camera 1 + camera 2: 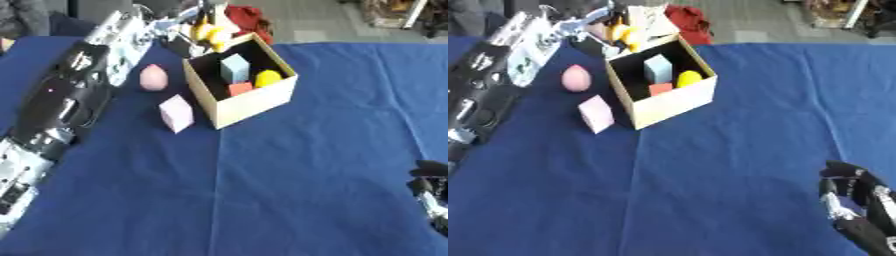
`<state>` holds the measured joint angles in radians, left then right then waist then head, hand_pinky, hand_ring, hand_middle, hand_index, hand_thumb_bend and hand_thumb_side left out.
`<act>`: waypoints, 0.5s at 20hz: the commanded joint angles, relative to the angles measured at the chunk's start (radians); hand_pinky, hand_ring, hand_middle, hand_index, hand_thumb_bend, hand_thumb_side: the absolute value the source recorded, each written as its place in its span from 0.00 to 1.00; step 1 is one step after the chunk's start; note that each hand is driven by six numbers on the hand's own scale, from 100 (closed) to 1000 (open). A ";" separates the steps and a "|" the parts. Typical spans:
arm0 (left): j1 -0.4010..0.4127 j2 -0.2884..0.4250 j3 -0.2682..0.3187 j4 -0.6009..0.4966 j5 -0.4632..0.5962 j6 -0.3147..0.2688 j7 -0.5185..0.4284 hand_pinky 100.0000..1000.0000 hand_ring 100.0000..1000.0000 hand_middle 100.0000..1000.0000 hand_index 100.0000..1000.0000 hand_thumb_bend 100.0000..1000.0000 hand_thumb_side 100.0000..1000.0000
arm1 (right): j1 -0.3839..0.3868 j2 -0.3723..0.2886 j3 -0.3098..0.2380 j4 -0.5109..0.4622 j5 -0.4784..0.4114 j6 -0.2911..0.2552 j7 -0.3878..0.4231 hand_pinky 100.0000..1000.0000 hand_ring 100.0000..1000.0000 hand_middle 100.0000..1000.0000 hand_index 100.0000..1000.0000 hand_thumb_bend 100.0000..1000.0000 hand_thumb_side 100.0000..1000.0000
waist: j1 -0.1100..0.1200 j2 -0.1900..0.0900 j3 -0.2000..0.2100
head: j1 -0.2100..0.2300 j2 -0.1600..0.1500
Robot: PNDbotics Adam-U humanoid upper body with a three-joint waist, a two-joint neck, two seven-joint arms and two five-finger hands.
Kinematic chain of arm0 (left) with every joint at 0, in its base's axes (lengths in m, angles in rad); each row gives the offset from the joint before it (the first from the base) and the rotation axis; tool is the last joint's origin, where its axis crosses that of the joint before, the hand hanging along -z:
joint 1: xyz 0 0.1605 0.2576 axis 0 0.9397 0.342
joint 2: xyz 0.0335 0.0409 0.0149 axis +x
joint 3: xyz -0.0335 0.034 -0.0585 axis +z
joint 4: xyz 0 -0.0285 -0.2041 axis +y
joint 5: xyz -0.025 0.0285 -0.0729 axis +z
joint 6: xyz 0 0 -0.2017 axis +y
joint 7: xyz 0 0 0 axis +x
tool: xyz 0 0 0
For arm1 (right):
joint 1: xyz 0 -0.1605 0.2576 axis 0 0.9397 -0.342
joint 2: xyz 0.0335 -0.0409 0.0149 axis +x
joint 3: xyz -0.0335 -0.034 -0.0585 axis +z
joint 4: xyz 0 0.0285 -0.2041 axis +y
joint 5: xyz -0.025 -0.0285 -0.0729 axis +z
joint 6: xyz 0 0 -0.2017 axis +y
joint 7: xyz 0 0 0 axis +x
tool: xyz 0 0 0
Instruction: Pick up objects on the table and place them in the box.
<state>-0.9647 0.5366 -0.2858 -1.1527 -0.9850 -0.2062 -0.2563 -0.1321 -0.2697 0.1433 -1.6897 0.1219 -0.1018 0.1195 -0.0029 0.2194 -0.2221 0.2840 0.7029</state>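
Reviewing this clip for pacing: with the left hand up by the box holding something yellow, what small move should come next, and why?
Probably carry the left hand a little nearer, over the box opening, then release. The yellow object it holds sits at the box's far corner, not yet above the inside, where a light blue block already lies. The right hand hovers idle, lower right.

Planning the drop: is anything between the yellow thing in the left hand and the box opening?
Nothing visible. The left hand holds the yellow thing at the box's far corner; the top is open, with three things lying low inside.
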 commanded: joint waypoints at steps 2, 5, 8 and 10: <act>-0.026 -0.032 0.000 0.055 -0.045 -0.018 -0.001 0.65 0.52 0.50 0.67 0.17 0.04 | -0.010 -0.017 0.001 -0.011 -0.010 -0.002 0.007 0.65 0.62 0.64 0.78 0.00 0.32 | -0.010 -0.028 -0.007 | 0.009 -0.001; -0.018 -0.039 0.000 0.077 -0.058 -0.026 0.008 0.71 0.62 0.64 0.80 0.25 0.04 | -0.010 -0.017 0.001 -0.011 -0.011 -0.002 0.007 0.65 0.62 0.64 0.78 0.00 0.32 | -0.010 -0.027 -0.008 | 0.008 -0.002; -0.014 -0.030 0.004 0.069 -0.054 -0.027 0.007 0.75 0.70 0.74 0.91 0.34 0.02 | -0.010 -0.016 -0.001 -0.011 -0.010 -0.002 0.006 0.65 0.62 0.64 0.78 0.00 0.32 | -0.008 -0.026 -0.005 | 0.006 -0.003; -0.011 -0.016 0.007 0.051 -0.042 -0.026 0.001 0.77 0.72 0.78 0.94 0.35 0.13 | -0.010 -0.016 -0.001 -0.012 -0.009 -0.002 0.006 0.65 0.62 0.64 0.78 0.00 0.32 | -0.007 -0.027 -0.002 | 0.004 -0.004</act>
<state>-0.9587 0.4904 -0.2912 -1.0817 -1.0325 -0.2317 -0.2539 -0.1324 -0.2697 0.1481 -1.6895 0.1180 -0.1029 0.1251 -0.0029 0.2194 -0.2243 0.2887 0.7029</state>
